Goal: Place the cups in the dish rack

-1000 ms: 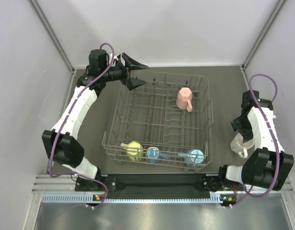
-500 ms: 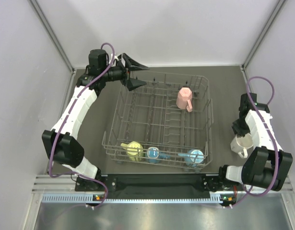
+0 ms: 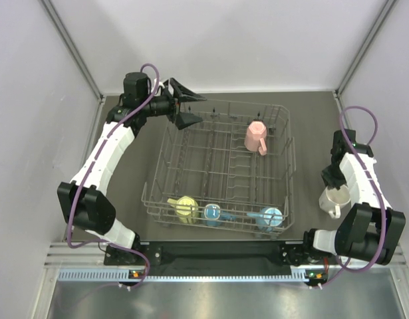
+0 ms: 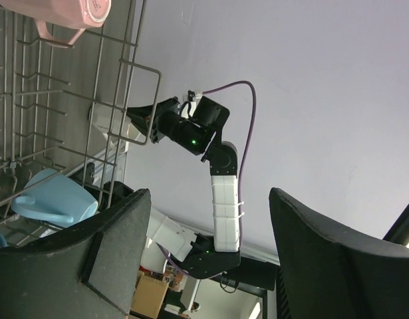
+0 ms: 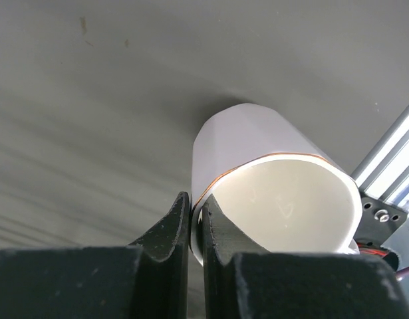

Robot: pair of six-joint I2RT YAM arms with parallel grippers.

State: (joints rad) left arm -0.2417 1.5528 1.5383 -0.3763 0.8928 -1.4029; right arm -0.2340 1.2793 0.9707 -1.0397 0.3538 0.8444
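The white cup [image 3: 334,199] stands upright on the dark table, right of the dish rack [image 3: 153,194]. My right gripper [image 3: 331,182] is shut on its rim, one finger inside the cup [image 5: 271,159] and one outside; in the right wrist view the gripper [image 5: 195,203] pinches the thin wall. In the rack a pink cup [image 3: 256,137] sits at the back right, and yellow [image 3: 186,208], blue [image 3: 213,212] and light blue [image 3: 271,216] cups sit along the front row. My left gripper [image 3: 201,106] hovers open and empty over the rack's back left corner.
The left wrist view looks across the rack wires [image 4: 131,63] past the pink cup [image 4: 64,10] and light blue cup [image 4: 54,199] toward the right arm [image 4: 217,193]. Grey walls enclose the table, and a metal rail [image 5: 390,153] runs just beyond the white cup.
My right gripper has closed from open onto the white cup's rim after shifting slightly over it. The left arm has barely moved.
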